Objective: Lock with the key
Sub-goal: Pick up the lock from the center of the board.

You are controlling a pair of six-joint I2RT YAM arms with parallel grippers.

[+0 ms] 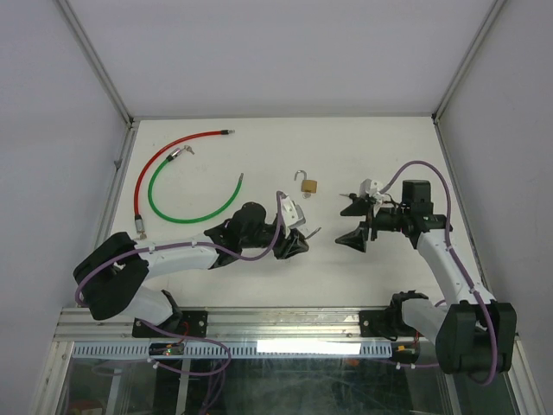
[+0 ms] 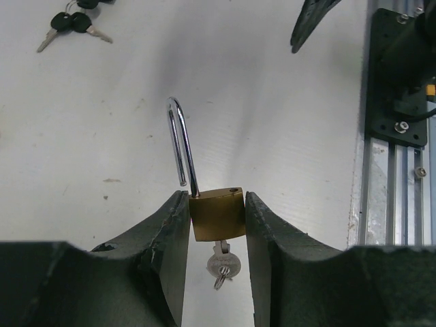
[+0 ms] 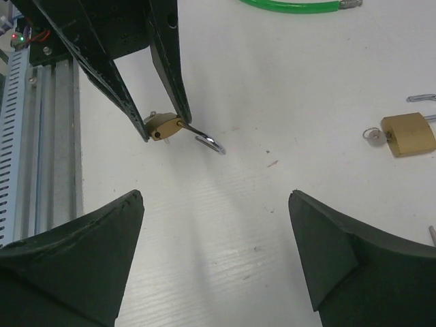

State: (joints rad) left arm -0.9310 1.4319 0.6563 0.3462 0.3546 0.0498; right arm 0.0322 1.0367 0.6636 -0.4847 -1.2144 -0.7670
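A brass padlock [image 2: 216, 214] is clamped by its sides between the fingers of my left gripper [image 2: 216, 197], which is shut on it. Its steel shackle [image 2: 180, 146] stands open, pointing away from the gripper. A silver key [image 2: 221, 262] sits in the keyhole at the lock's underside. From the right wrist view the same padlock [image 3: 163, 126] shows in the left fingers, well above the table. My right gripper [image 3: 216, 204] is open and holds nothing, facing the lock from a short distance. From above, the left gripper [image 1: 298, 235] and right gripper [image 1: 350, 222] face each other.
A second brass padlock [image 1: 307, 183] with its own key [image 3: 372, 134] lies further back on the table. Black-headed keys [image 2: 68, 24] lie near the right gripper. A red cable [image 1: 164, 160] and a green cable [image 1: 194, 207] curve at the back left. An aluminium rail [image 1: 285, 324] runs along the near edge.
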